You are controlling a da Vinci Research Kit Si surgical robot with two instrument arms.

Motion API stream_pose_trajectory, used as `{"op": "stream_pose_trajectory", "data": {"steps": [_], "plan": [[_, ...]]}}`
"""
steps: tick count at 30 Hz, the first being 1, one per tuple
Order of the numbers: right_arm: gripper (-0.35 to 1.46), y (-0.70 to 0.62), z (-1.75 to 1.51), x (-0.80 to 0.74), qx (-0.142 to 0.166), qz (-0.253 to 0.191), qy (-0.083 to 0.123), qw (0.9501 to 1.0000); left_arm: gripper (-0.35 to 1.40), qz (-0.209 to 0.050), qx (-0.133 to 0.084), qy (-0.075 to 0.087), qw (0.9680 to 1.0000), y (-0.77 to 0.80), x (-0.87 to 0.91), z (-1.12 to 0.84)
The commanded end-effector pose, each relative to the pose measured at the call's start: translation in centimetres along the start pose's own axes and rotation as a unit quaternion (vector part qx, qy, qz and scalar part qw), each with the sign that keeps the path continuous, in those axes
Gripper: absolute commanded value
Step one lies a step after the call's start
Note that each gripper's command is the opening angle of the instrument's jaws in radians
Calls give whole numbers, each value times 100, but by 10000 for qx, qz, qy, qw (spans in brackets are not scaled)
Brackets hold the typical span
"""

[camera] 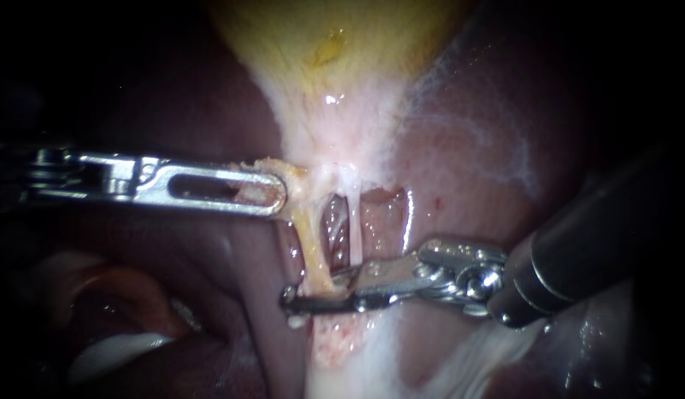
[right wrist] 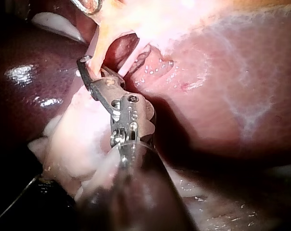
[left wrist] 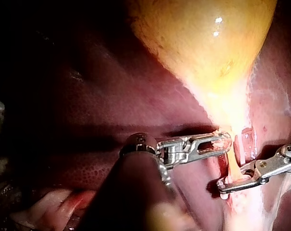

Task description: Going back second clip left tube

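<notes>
— Listing left to right. Item one?
— Left instrument: the shaft enters from the left. Its long slotted jaws are clamped on the gallbladder neck, with yellowish tissue pinched at their tips.
— Item two?
— Left tube: a yellowish strand. Its long axis runs from the held neck downward and slightly rightward. No clip on it that I can make out. One pale bead sits just under the lower jaw of the other instrument, too small to name.
— Item three?
— Right tube: a thin white strand just beside the left tube, with a dark window between them.
— Item four?
— Right instrument: the shaft enters from the right. Its jaws stand narrowly apart with a gap showing. They straddle the left tube's lower end, nearly square to its axis, and the lower jaw reaches past the tube to its far side.
— Surroundings?
— Gallbladder above; liver on both sides.
— Which relation governs the retreat?
— My judgement: the tube lies inside the right instrument's jaws, near their tips, and that instrument is the nearer one. The way out is probably rightward along its own shaft, across the tube's axis and not along it. The right tube's foot lies just beside that line and could snag.
</notes>
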Motion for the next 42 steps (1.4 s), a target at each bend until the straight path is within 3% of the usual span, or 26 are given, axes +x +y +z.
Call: {"op": "stream_pose_trajectory", "data": {"steps": [1,4,6,7,9,12,15,19,35,42], "plan": [[-35,0,0,0,2,0,1,10000,-35,1,0,1,10000,0,0,0],[-33,0,0,0,4,-61,-2,10000,-35,1,0,1,10000,0,0,0],[6,0,0,1,40,-824,4,9966,-35,1,-1,1,10000,0,0,0],[14,0,0,2,32,-1057,65,9944,-35,1,-1,1,10000,0,0,0],[33,0,0,3,56,-1110,197,9936,-35,1,-1,1,10000,0,0,0],[46,0,0,4,-172,-1385,345,9896,-35,1,0,1,10000,0,0,0],[49,1,-1,4,-438,-1634,387,9848,-35,1,0,1,10000,0,0,0],[49,1,-7,3,-467,-1792,374,9820,-35,1,0,1,10000,0,0,0],[49,-18,-33,-1,-175,-1885,320,9814,-35,2,1,3,10000,0,0,-1],[49,-11,-36,1,-216,-1987,338,9792,-35,2,1,3,10000,0,0,-1]]}}
